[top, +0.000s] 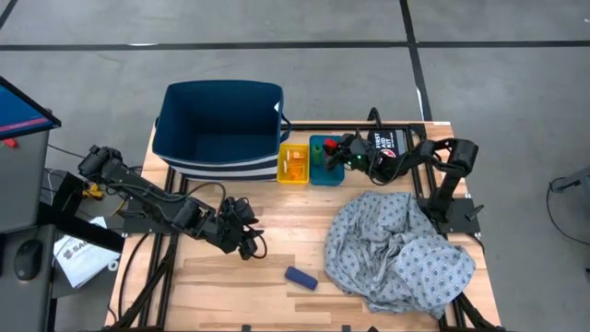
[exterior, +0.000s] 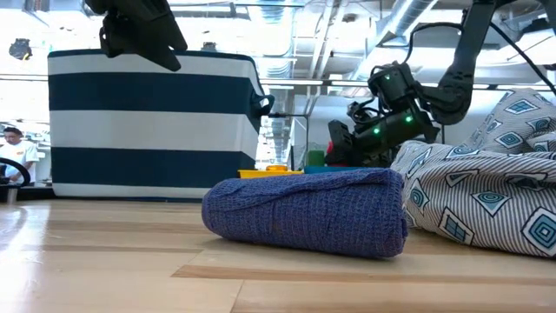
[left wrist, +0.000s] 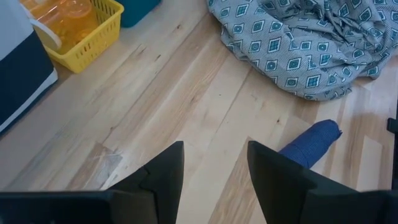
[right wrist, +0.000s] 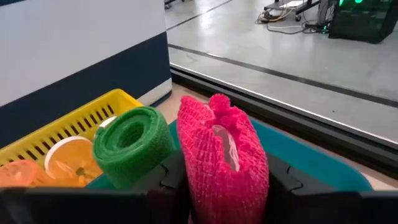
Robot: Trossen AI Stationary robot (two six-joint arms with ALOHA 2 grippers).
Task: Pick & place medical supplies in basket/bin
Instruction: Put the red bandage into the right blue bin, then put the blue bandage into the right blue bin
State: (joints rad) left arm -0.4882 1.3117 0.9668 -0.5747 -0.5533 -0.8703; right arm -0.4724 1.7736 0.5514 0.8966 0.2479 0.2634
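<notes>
Nearest the front edge lies the blue roll [top: 300, 278], alone on the wooden table [top: 230, 277] just beside the gown cloth [top: 401, 247]; the left gripper [top: 247, 234] hangs near it with fingers apart and empty, so its job is probably to come down square over the roll. Farther back, the right gripper [right wrist: 217, 180] is opening around the red roll [right wrist: 221, 155] over the teal tray [right wrist: 323, 165], beside the green roll [right wrist: 132, 143]. It should let go clear of the yellow tray [top: 294, 164] holding the orange bottles [right wrist: 69, 158]. The striped basket [top: 219, 129] stands behind.
</notes>
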